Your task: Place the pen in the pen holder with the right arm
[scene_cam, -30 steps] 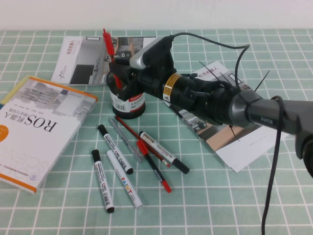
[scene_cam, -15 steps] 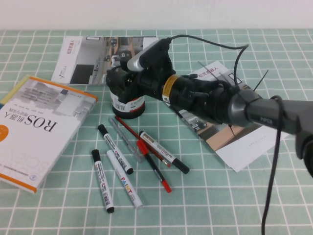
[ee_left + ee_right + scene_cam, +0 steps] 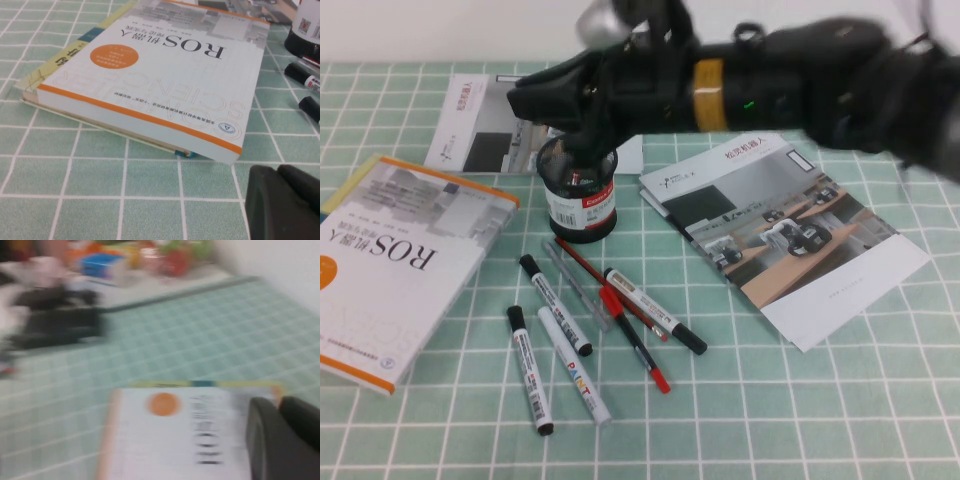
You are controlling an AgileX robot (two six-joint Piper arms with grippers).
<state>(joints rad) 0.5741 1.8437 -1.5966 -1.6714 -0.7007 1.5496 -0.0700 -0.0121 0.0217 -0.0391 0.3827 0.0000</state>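
— What colour is the cloth (image 3: 770,400) under you?
— Pale green, ruled with a white grid.
— And the pen holder (image 3: 582,205)?
— Black mesh, with a white and red label low down (the same black as my right gripper (image 3: 525,100) and my left gripper (image 3: 285,200)).
— The book (image 3: 390,270)?
— White cover, orange edge band, orange disc, grey lettering. My black right arm (image 3: 800,85) wears one yellow ring (image 3: 708,95).
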